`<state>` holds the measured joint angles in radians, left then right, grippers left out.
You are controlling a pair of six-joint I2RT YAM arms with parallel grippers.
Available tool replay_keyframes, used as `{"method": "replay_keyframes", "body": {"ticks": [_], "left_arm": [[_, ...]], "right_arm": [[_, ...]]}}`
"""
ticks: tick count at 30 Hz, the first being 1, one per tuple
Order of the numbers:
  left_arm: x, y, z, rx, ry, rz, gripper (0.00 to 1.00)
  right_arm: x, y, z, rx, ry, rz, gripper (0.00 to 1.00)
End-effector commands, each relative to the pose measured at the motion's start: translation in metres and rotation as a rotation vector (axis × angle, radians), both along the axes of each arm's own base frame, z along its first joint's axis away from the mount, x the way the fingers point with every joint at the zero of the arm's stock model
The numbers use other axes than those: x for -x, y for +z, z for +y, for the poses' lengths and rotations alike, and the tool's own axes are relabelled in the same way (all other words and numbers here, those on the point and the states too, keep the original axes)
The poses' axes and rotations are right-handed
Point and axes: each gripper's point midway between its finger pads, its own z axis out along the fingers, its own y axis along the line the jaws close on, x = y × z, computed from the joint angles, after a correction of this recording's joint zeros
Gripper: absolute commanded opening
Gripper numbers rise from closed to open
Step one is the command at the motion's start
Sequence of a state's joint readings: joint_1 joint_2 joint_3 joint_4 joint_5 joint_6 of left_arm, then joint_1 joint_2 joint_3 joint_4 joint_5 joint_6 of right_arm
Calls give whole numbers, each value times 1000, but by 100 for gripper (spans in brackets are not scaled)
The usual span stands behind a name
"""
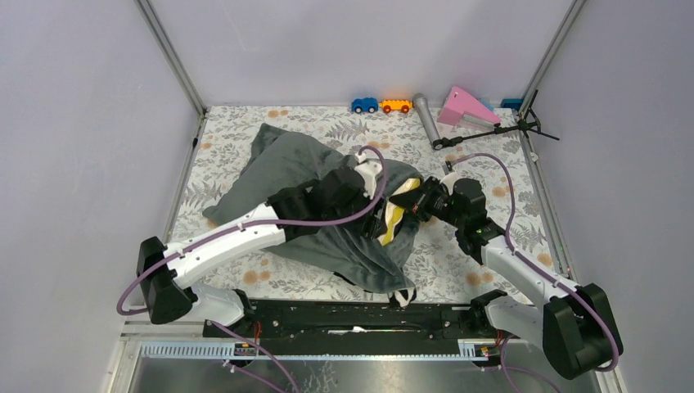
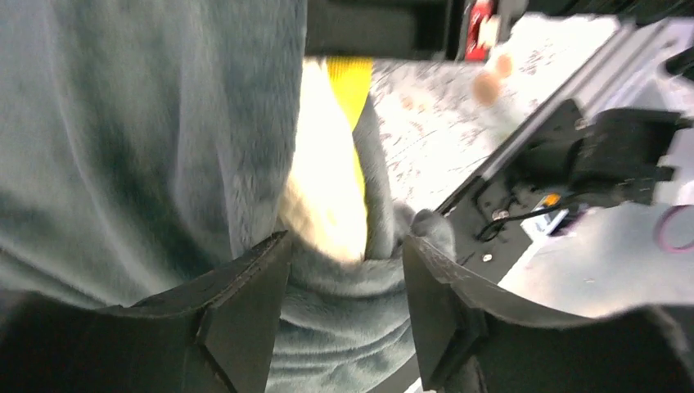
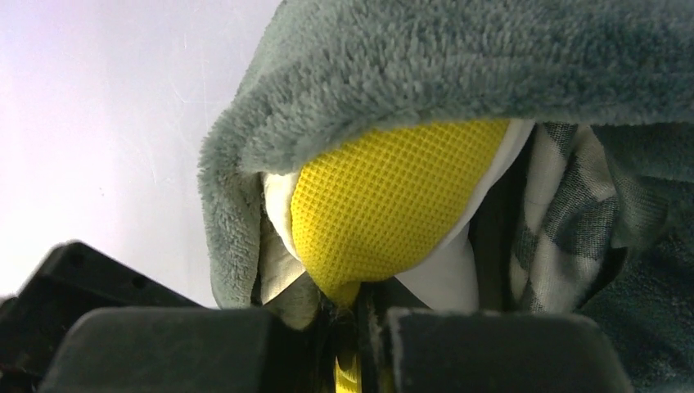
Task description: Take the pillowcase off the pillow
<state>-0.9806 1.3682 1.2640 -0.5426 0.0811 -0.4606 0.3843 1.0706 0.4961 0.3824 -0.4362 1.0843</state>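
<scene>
The grey-green plush pillowcase [image 1: 278,164] lies crumpled across the middle of the table, with a zebra-striped bit [image 1: 401,296] at the near edge. The pillow [image 1: 396,216] shows only as a cream and yellow corner poking from the cover's opening. My left gripper [image 1: 383,219] is open, its fingers astride a fold of the pillowcase [image 2: 147,123] beside the cream pillow [image 2: 327,188]. My right gripper [image 1: 411,203] is shut on the pillow's yellow mesh corner [image 3: 393,196], under the pillowcase's edge [image 3: 458,57]. The zebra lining [image 3: 565,229] shows on the right.
At the back stand a blue toy car [image 1: 364,105], an orange toy car [image 1: 395,105], a grey cylinder [image 1: 425,117], a pink wedge [image 1: 466,106] and a black stand [image 1: 491,131]. A black rail [image 1: 352,315] runs along the near edge.
</scene>
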Motion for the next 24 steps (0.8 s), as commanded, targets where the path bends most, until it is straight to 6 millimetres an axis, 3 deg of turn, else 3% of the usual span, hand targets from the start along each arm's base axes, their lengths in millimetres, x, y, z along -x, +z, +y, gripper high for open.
{"method": "replay_keyframes", "body": {"ticks": [1, 7, 11, 15, 20, 24], "left_arm": [[-2, -18, 44, -251, 184, -71, 60], [1, -52, 75, -344, 304, -46, 65], [11, -70, 76, -305, 256, 14, 52], [12, -90, 82, -242, 239, 93, 15], [10, -97, 113, -250, 333, 96, 12], [5, -116, 146, -319, 430, 109, 10]], "right_arm": [[-9, 45, 9, -55, 31, -140, 0], [-11, 46, 12, -60, 41, -141, 0], [-13, 46, 8, -22, 20, -150, 0], [-14, 46, -1, 14, -22, -161, 0], [-21, 53, -19, 82, -124, -182, 0], [-28, 76, -34, 117, -201, -237, 0]]}}
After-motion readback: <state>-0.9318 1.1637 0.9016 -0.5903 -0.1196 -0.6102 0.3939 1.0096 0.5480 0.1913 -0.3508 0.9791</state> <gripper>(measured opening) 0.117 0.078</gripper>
